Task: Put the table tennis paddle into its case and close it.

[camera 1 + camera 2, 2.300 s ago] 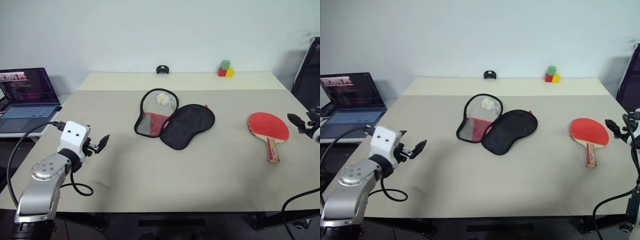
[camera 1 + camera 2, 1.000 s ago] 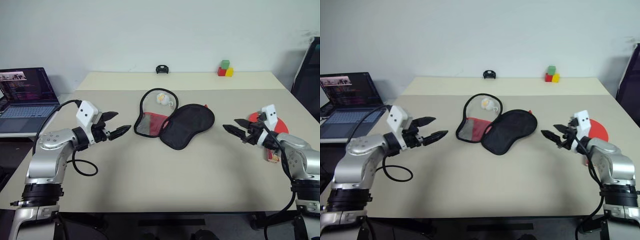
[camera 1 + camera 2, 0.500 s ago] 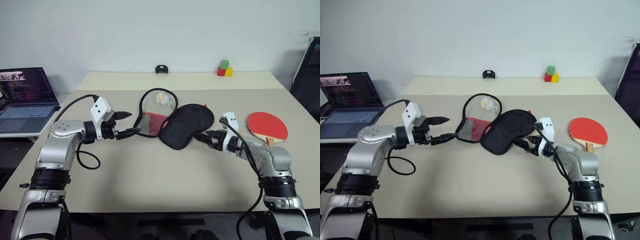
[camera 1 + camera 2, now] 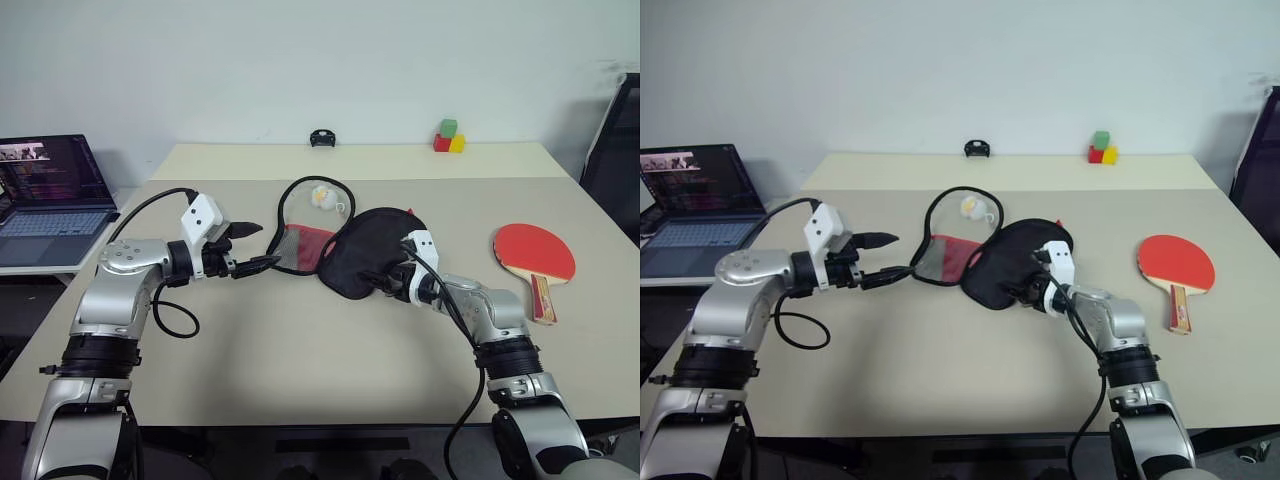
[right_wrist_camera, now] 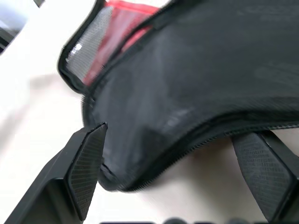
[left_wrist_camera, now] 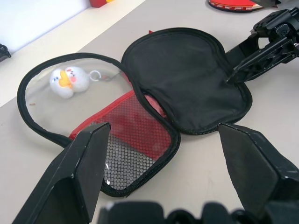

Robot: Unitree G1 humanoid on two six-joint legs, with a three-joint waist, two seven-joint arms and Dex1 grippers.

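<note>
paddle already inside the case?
No. The table tennis paddle lies on the table, well apart from the open case.

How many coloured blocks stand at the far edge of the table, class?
3: a green block stacked on top of a red block and a yellow block, which sit side by side on the table. Another behind them could be hidden.

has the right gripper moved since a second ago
Yes. The right gripper has swung leftward, away from the table tennis paddle, and now sits at the near edge of the case.
</note>
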